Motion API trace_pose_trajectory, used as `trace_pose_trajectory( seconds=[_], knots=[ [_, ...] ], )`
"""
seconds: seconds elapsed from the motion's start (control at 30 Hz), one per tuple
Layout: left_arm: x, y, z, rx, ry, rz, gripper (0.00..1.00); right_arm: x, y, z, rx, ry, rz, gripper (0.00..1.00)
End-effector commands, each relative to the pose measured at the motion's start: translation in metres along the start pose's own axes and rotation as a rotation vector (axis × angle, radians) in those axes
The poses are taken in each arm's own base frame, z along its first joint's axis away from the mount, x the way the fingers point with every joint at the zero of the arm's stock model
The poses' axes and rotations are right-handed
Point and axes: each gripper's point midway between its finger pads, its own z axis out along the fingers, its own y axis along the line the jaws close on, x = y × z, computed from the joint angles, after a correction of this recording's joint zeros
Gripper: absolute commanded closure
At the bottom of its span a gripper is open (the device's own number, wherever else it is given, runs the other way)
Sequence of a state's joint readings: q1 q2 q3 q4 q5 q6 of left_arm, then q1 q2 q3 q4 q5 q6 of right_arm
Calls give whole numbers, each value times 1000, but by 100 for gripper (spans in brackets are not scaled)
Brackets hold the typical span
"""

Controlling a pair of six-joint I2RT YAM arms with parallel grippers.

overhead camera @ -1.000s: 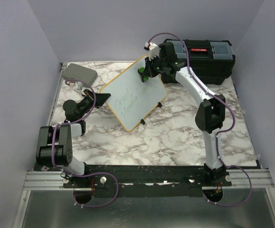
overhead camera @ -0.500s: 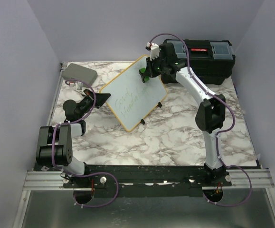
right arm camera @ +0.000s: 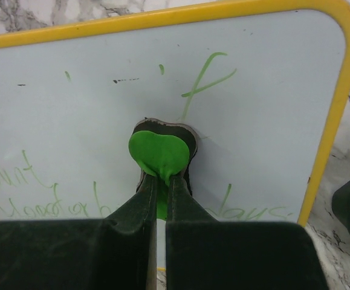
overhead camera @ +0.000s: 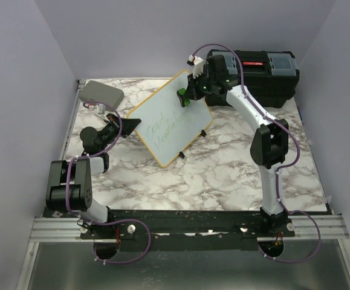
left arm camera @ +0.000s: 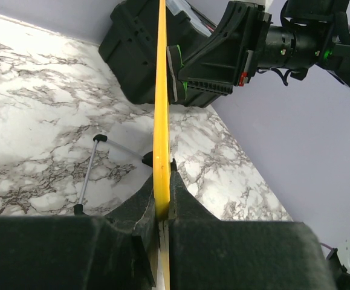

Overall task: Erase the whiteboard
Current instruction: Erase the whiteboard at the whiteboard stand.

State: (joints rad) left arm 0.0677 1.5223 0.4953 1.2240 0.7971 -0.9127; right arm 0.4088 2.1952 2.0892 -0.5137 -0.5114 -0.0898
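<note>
The whiteboard (overhead camera: 171,118), white with a yellow frame and green writing, stands tilted on the marble table. My left gripper (overhead camera: 125,125) is shut on its left edge; in the left wrist view (left arm camera: 161,205) the yellow frame (left arm camera: 161,90) runs up between the fingers. My right gripper (overhead camera: 185,95) is shut on a green heart-shaped eraser (right arm camera: 161,155) and presses it against the board's upper part (right arm camera: 72,115). Green strokes (right arm camera: 202,75) show above the eraser and green words (right arm camera: 48,202) below it.
A black toolbox (overhead camera: 262,75) stands at the back right, close behind the right arm. A grey rounded case (overhead camera: 101,93) lies at the back left. The board's black feet (overhead camera: 181,155) rest on the table. Purple walls close in the sides.
My right gripper with the eraser has shifted slightly down and right along the board's top part. The left gripper and the board have not moved.
</note>
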Motion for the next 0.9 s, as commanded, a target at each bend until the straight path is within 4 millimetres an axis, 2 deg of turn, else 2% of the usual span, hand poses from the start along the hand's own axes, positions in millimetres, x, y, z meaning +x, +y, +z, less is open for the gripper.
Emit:
trace_pose_trajectory(
  seconds=[0.0, 0.2, 0.33, 0.73, 0.83, 0.87],
  knots=[
    [12, -13, 1, 66, 69, 48, 100, 8, 17, 7, -74, 17, 9, 99],
    [12, -14, 1, 71, 72, 50, 100, -23, -15, 5, 118, -72, 41, 99],
    [13, -14, 1, 70, 74, 49, 100, -36, -28, 6, 195, -115, 89, 99],
    [13, -14, 1, 72, 76, 49, 100, -29, -51, 10, 280, -105, 125, 99],
    [13, -14, 1, 72, 76, 48, 100, -25, -45, 10, 236, -85, 106, 99],
    [13, -14, 1, 71, 77, 49, 100, -23, -36, 12, 185, -70, 81, 99]
  ],
)
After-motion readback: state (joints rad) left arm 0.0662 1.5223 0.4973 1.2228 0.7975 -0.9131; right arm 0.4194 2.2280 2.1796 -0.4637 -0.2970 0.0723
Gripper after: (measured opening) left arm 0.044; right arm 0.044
